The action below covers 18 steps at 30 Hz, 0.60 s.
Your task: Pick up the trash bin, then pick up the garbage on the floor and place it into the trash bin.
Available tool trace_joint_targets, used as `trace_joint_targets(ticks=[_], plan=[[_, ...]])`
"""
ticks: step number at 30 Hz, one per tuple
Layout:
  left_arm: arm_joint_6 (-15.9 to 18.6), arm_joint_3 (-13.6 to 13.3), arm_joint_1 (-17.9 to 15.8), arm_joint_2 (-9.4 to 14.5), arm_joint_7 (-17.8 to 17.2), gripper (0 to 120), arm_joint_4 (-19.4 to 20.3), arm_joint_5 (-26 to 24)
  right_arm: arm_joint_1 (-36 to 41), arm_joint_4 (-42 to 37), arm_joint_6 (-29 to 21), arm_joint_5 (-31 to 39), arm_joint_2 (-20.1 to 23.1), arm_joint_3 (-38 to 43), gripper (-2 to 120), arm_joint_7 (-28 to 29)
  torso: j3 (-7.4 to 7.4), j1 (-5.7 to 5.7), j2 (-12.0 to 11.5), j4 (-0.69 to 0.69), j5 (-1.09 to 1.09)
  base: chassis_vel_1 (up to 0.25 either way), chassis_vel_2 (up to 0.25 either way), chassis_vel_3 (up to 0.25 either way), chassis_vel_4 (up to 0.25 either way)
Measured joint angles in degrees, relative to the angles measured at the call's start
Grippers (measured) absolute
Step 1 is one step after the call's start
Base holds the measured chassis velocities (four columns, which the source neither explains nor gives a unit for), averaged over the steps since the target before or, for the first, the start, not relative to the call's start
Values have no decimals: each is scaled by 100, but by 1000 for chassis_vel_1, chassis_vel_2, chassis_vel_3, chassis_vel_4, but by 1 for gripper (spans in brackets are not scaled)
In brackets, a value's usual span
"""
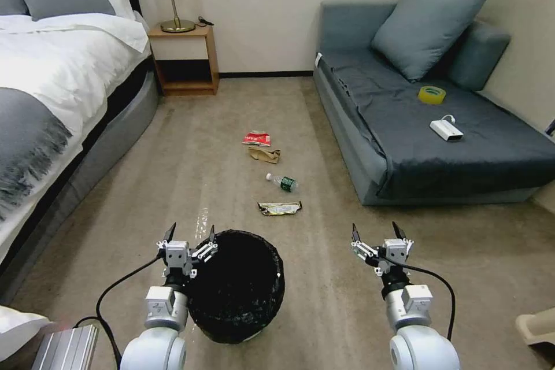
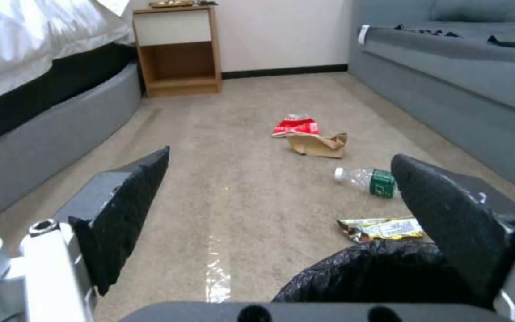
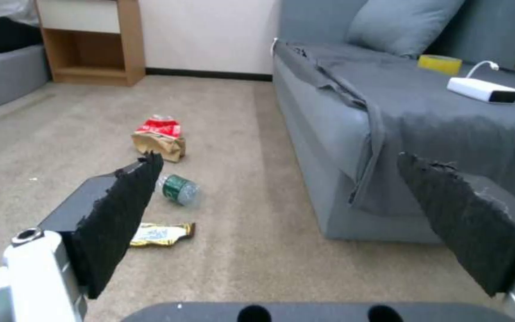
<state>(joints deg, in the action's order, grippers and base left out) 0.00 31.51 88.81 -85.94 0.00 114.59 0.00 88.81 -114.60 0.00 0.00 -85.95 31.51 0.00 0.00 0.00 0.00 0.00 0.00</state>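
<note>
Though bag-lined, round black trash bin (image 1: 240, 289)

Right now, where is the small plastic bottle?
In the head view, the bottle lies on the carpet mid-room, between the brown paper and the shiny wrapper, left of the sofa.

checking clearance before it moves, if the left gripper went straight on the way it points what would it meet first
Probably nothing close: the left gripper, open beside the trash bin's rim, points along bare carpet, left of the litter. The nightstand lies far ahead; depth is uncertain.
</note>
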Motion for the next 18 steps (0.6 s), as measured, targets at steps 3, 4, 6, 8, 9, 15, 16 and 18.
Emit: trace_joint_targets(ticks=[3, 4, 6, 8, 9, 15, 16, 18], plan=[[0, 0, 0, 0, 0, 100, 0, 0, 0, 0, 0, 0, 0, 0, 100, 0, 0, 0, 0, 0, 0, 0, 0, 0, 0], [0, 0, 0, 0, 0, 100, 0, 0, 0, 0, 0, 0, 0, 0, 100, 0, 0, 0, 0, 0, 0, 0, 0, 0, 0], [0, 0, 0, 0, 0, 100, 0, 0, 0, 0, 0, 0, 0, 0, 100, 0, 0, 0, 0, 0, 0, 0, 0, 0, 0], [0, 0, 0, 0, 0, 100, 0, 0, 0, 0, 0, 0, 0, 0, 100, 0, 0, 0, 0, 0, 0, 0, 0, 0, 0], [0, 0, 0, 0, 0, 100, 0, 0, 0, 0, 0, 0, 0, 0, 100, 0, 0, 0, 0, 0, 0, 0, 0, 0, 0], [0, 0, 0, 0, 0, 100, 0, 0, 0, 0, 0, 0, 0, 0, 100, 0, 0, 0, 0, 0, 0, 0, 0, 0, 0], [0, 0, 0, 0, 0, 100, 0, 0, 0, 0, 0, 0, 0, 0, 100, 0, 0, 0, 0, 0, 0, 0, 0, 0, 0], [0, 0, 0, 0, 0, 100, 0, 0, 0, 0, 0, 0, 0, 0, 100, 0, 0, 0, 0, 0, 0, 0, 0, 0, 0]])
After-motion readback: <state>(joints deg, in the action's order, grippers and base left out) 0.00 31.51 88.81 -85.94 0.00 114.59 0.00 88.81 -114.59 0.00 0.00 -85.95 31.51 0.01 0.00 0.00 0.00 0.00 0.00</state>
